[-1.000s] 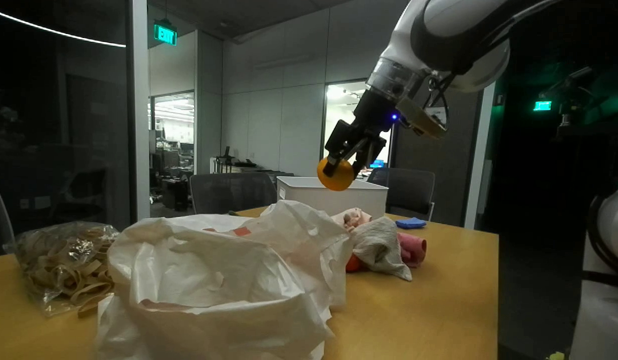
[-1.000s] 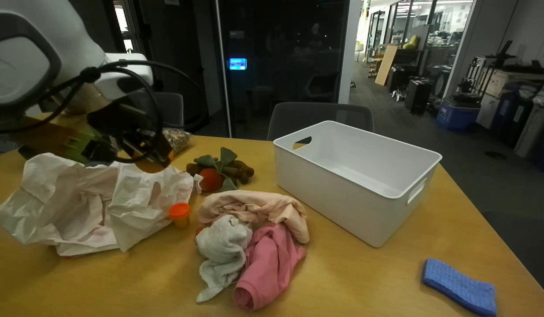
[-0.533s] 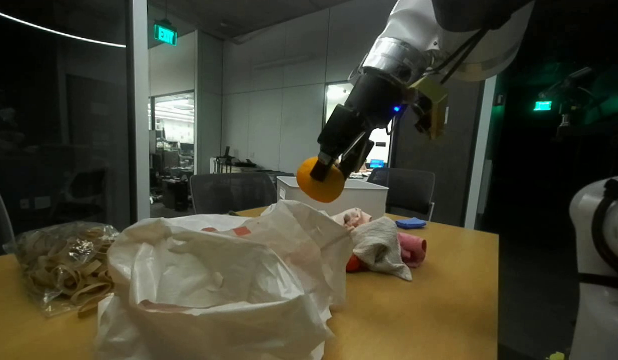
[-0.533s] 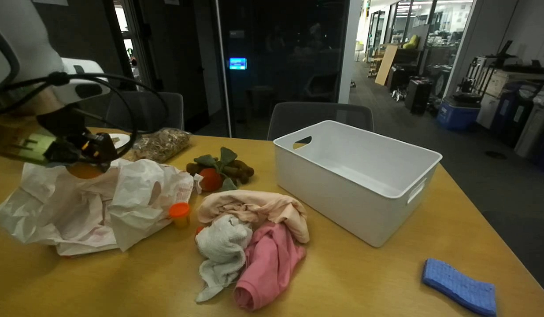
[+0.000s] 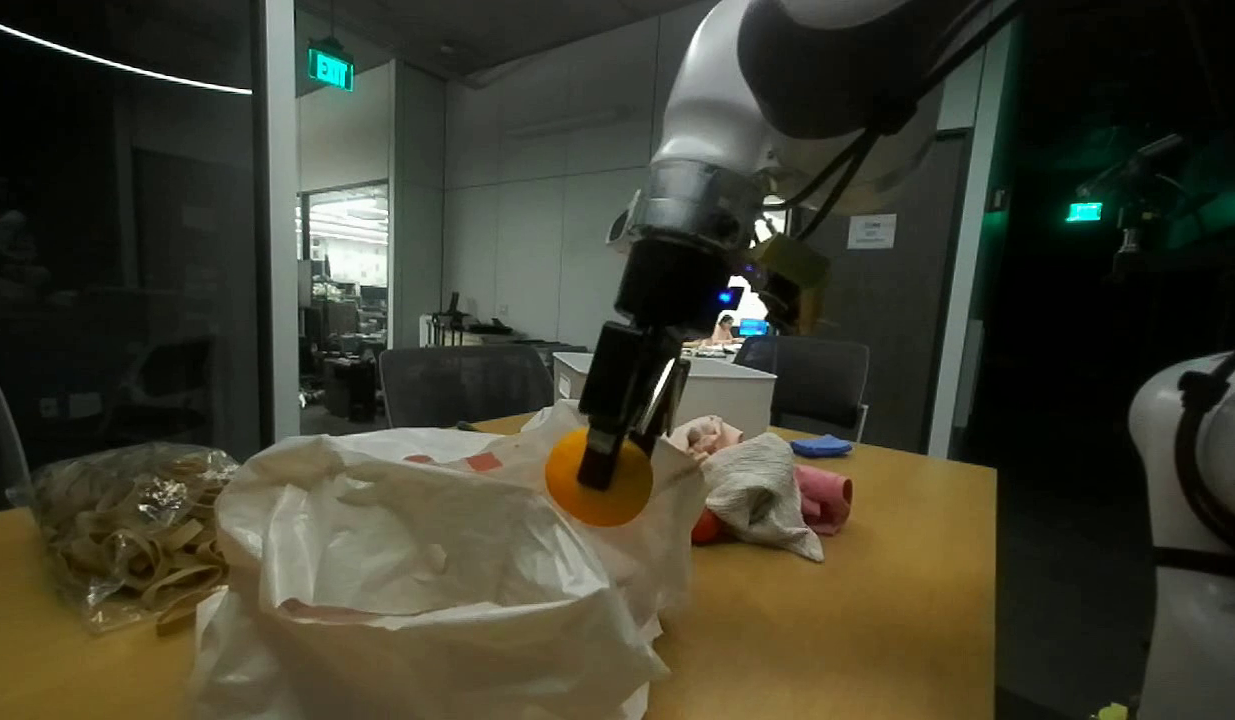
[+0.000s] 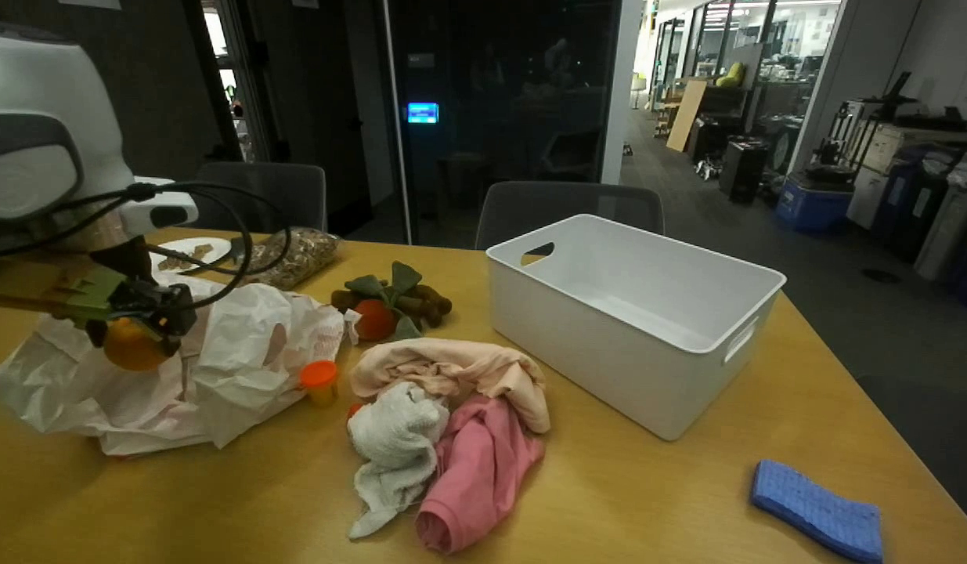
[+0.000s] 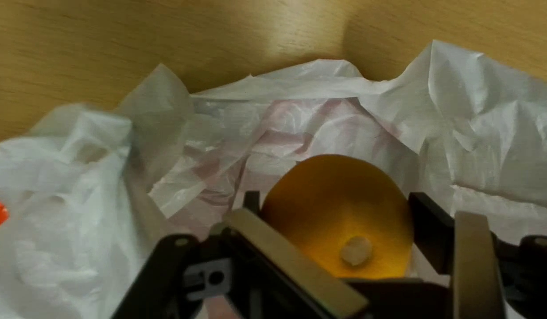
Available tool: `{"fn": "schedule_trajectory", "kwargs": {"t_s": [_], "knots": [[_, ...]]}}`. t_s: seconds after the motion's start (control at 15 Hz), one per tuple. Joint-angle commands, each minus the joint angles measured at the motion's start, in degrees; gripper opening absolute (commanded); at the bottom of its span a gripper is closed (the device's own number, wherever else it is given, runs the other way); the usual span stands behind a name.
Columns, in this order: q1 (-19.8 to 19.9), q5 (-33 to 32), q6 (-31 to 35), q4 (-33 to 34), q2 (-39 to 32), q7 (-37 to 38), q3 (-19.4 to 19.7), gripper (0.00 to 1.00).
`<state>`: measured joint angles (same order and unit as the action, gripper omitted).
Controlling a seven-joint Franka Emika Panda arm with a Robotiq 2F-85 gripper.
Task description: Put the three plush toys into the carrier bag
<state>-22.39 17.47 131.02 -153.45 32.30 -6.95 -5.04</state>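
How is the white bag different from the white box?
The bag is thin and crumpled; the box is smooth and straight-sided. The bag gapes unevenly; the box opens in a neat rectangle. The tool holds the round orange toy over the bag, not the box. Both are white, wide open and resting on the table.

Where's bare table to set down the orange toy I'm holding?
In an exterior view, the table is bare between the pink cloth and blue cloth, and in the foreground between carrier bag and grey cloth. Crowded: between bag and white bin, with peach cloth, orange container, leafy red toy, brown toy.
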Motion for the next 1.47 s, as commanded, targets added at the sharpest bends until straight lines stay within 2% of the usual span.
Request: {"fn": "schedule_trajectory", "kwargs": {"t_s": [0.0, 0.13, 0.2, 0.33, 0.53, 0.67, 0.8, 0.93, 1.0, 1.2, 1.4], "knots": [[1.3, -0.7, 3.5, 7.9, -11.2, 0.2, -3.0, 0.58], [2.6, -1.9, 3.8, 10.9, -15.2, 1.0, -3.7, 0.58], [3.5, -2.2, 3.5, 12.1, -16.8, 1.4, -3.7, 0.96], [4.7, -2.3, 2.0, 14.4, -18.7, 1.9, -3.5, 1.00], [7.0, -2.8, 0.6, 16.1, -19.4, 4.5, -3.6, 1.00], [8.7, -4.0, -2.9, 16.8, -17.7, 8.0, -3.7, 1.00], [9.8, -4.8, -9.8, 17.8, -14.7, 10.6, -3.4, 1.00], [9.8, -2.2, -18.1, 19.2, -10.9, 8.8, -2.2, 1.00], [9.8, -1.1, -20.1, 19.6, -9.0, 6.9, -1.6, 1.00], [9.9, 4.0, -15.3, 19.4, -4.3, 5.1, 0.0, 1.00], [11.6, 3.1, -7.2, 20.7, -5.2, 7.0, -0.5, 1.00]]}}
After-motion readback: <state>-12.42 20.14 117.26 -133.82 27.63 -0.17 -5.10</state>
